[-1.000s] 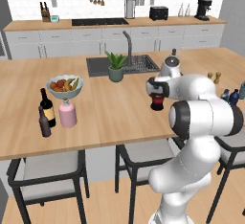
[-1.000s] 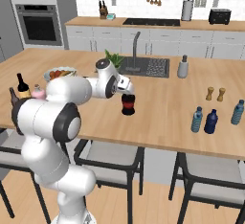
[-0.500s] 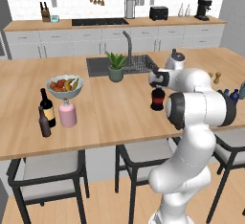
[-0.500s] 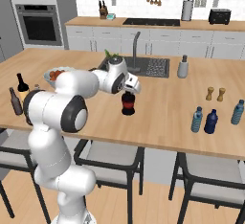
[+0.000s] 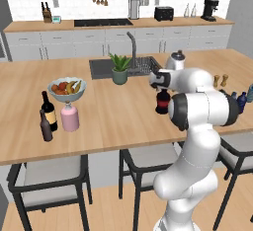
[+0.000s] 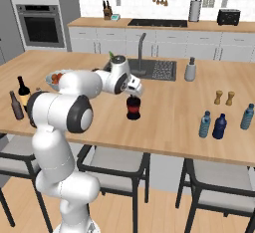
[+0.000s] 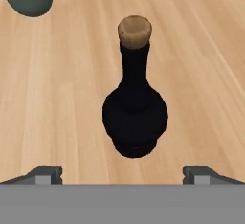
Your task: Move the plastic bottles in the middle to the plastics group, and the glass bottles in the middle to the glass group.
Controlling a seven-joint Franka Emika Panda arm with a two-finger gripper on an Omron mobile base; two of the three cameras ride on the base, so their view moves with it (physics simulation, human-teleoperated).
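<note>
Dark finger tips of gripper (image 7: pixel 122 173) spread wide apart, nothing between them; squat glass bottle (image 7: pixel 135 108) centred just ahead, untouched. Versus half a second ago: hand higher above bottle, arm drawn back toward sink side; bottle position unchanged. Bottle upright on wooden island counter (image 6: pixel 169 102), long axis vertical, cork up, mid-counter. Blue plastics group (image 6: pixel 213 125) well apart toward right end; glass group (image 5: pixel 47 116) at left end beside pink vase (image 5: pixel 70 117).

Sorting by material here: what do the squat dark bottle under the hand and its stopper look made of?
The squat near-black bottle with a red label looks like dark glass: opaque and smooth, though it shows little shine. Its tan stopper looks like matte, speckled cork.
</note>
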